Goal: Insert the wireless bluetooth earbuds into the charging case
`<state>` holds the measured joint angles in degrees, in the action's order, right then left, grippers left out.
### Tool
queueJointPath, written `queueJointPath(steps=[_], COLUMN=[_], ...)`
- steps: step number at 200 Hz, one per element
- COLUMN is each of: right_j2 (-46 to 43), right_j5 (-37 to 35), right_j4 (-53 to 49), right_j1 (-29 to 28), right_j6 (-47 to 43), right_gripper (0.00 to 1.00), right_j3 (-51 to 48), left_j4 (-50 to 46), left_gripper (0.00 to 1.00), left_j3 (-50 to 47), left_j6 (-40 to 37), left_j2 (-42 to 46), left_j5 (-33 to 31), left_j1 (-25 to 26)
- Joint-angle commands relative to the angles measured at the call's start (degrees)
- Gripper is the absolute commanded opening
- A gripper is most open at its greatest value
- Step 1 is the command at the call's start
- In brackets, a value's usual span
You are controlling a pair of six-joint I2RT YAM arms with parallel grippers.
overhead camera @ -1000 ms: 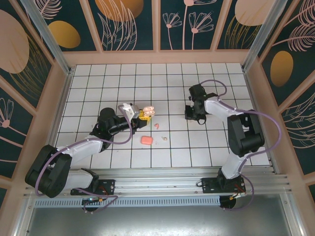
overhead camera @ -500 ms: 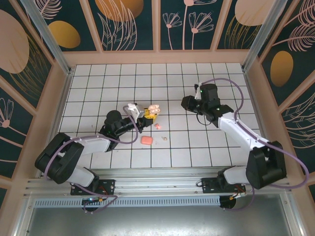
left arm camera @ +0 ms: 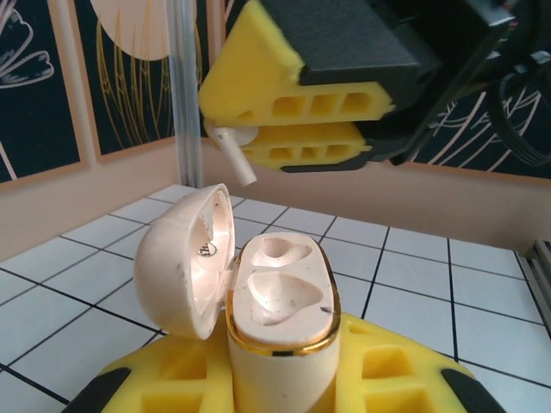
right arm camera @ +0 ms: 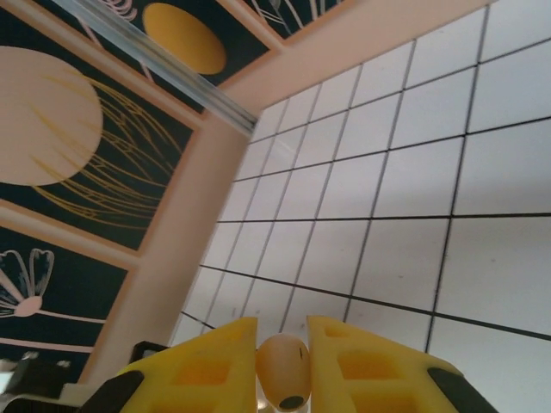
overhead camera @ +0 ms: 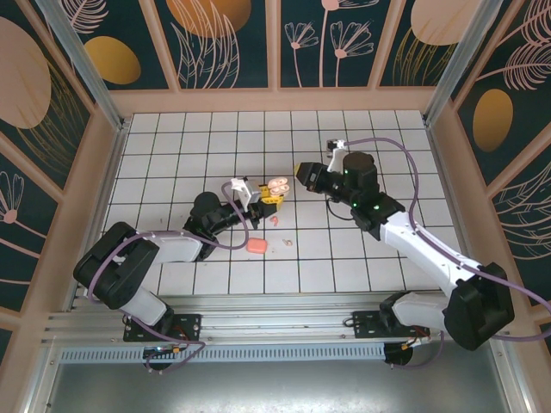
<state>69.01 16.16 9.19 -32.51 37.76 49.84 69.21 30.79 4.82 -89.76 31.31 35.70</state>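
Claw by claw: my right claw (right arm camera: 282,348) is pinched nearly shut on a whitish-beige earbud (right arm camera: 282,372), the bud squeezed between the yellow pads with its stem poking out from them. My left claw (left arm camera: 280,383) is clamped around the lower body of the charging case (left arm camera: 280,331) and holds it upright above the middle of the surface (overhead camera: 172,138), a little toward its left edge. The lid (left arm camera: 185,258) is flipped back and both sockets (left arm camera: 280,288) are bare.

I judge this to be the hand-over-the-case step: bud carried in, not yet seated. From the left wrist, the right claw hangs just above and behind the open case, apart from it, stem slanting down toward the socket side. The next move calls for a slow descent with the stem lined up to one socket, then letting go only once the bud sits.

My left arm lies low, folded from the near left corner; my right arm reaches diagonally in from the near right corner. A pink bud (overhead camera: 275,220) and a pink case (overhead camera: 256,245) lie on the surface nearer the front edge.
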Motion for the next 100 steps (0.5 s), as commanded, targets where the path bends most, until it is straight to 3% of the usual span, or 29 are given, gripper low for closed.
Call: queueJointPath(steps=[1,100], right_j2=[-2.29,-3.6], right_j5=[-0.51,-0.94], right_j4=[5.65,10.12], right_j1=[-1.67,-4.53], right_j6=[1.37,1.29], right_gripper=[0.19,0.2], right_j3=[-1.68,-5.2], left_j4=[3.73,5.13], left_gripper=[0.08,0.07], left_j3=[1.64,2.44], left_j6=[0.72,1.86], left_j2=[-0.6,-0.78], left_j5=[-0.98,-0.77], left_j1=[0.39,0.51])
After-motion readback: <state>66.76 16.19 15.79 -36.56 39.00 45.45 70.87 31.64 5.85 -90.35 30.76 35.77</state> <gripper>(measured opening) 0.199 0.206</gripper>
